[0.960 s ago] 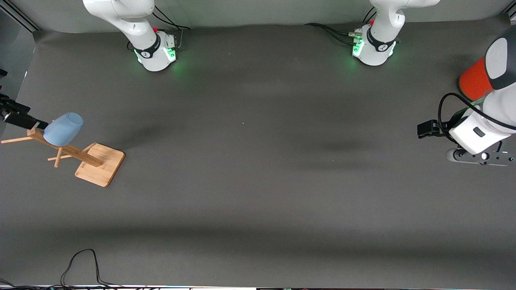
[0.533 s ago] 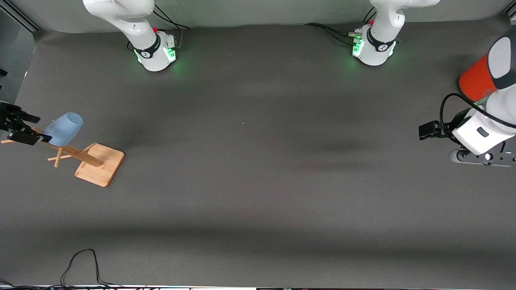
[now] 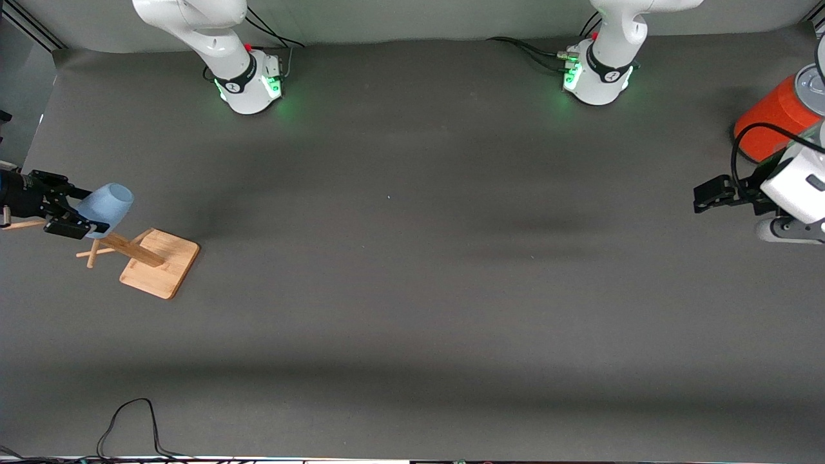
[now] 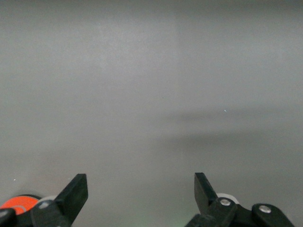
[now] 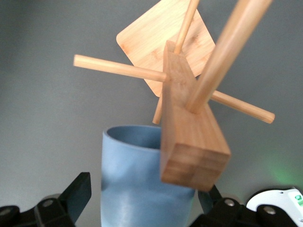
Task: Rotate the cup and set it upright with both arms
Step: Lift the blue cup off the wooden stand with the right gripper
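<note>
Fingers of my right gripper [image 3: 76, 211] stand spread to either side of the small pale-blue plastic cup [image 3: 104, 201], one black finger above it and one below it as the front camera sees them, and I cannot tell whether the pads actually touch its wall. The cup hangs tilted on a peg of the light wooden rack [image 3: 138, 251], its closed bottom turned toward the middle of the table, up at the right arm's end. Through my right wrist camera the cup [image 5: 137, 182] fills the gap between my two dark fingertips [image 5: 78, 194], with the rack's square wooden post [image 5: 187, 137] pressed close against its rim and the round pegs crossing above the flat base board. My left gripper [image 3: 712, 195] waits over the dark grey table mat [image 3: 412, 290] at the left arm's end, its fingers spread wide with nothing between them, just beside the large orange-red cylindrical can with a grey top [image 3: 770, 122].
</note>
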Motion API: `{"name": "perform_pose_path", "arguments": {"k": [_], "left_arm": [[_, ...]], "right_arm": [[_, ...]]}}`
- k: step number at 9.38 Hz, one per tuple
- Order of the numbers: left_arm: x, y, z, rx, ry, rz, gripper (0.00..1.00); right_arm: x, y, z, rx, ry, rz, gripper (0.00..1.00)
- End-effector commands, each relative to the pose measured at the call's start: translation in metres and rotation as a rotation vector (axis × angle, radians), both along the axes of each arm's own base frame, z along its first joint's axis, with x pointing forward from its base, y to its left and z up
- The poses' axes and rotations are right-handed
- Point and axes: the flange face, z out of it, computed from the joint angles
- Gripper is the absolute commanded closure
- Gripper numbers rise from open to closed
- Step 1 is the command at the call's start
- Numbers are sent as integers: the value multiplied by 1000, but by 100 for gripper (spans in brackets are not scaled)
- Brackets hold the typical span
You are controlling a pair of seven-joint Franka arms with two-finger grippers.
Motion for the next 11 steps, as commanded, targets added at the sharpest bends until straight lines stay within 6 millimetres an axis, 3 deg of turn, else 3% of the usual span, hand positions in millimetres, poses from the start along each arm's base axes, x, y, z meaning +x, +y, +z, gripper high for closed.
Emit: {"name": "perform_pose_path", "arguments": {"k": [1, 2, 3, 5, 11], "left_arm": [[-20, 7, -5, 5, -17, 13, 0], [-24, 7, -3, 13, -20, 20, 0], [-27, 4, -3, 17, -7, 41, 0], [-28, 0, -3, 18, -3, 43, 0], [-27, -2, -6, 17, 6, 39, 0]], "right_arm": [[0, 0, -4, 12, -7, -34, 0], [0, 0, -5, 15, -5, -36, 0], [-1, 0, -7, 16, -2, -36, 8], [-3, -4, -4, 19, -2, -35, 39], [-7, 13, 38, 42, 26, -92, 41]]}}
